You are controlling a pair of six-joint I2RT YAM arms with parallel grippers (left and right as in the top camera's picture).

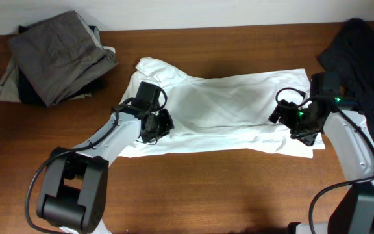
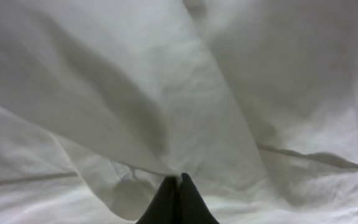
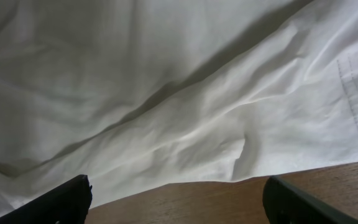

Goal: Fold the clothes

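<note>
The white garment [image 1: 229,107] lies spread lengthwise across the middle of the table [image 1: 239,188], and both pincers sit over it, one toward each end. The left pincer [image 1: 161,123] is over the garment's left part, just inside its near edge, with cloth on all sides of it. The right pincer [image 1: 297,127] is at the garment's right end, above the near corner.

The left wrist view shows what the overhead one cannot. The left pincer [image 2: 179,186] has its fingers pressed together, and a ridge of the white garment [image 2: 135,106] runs up from their tips, so the cloth is pinched between them. Nothing but white fabric fills that view.

The right wrist view shows the right pincer [image 3: 178,186] with its fingers [image 3: 61,199] wide apart and nothing between them. They straddle the garment's near edge, where the white garment [image 3: 185,118] gives way to bare table [image 3: 229,199]. A stitched hem [image 3: 353,99] runs down the cloth at the right of that view.

In front of the garment's near edge the wood is bare. Off the garment's far left corner stands a folded stack [image 1: 57,55] of grey and dark clothes, apart from it. Beyond the garment's right end lies a dark garment [image 1: 362,52], close beside the right arm.
</note>
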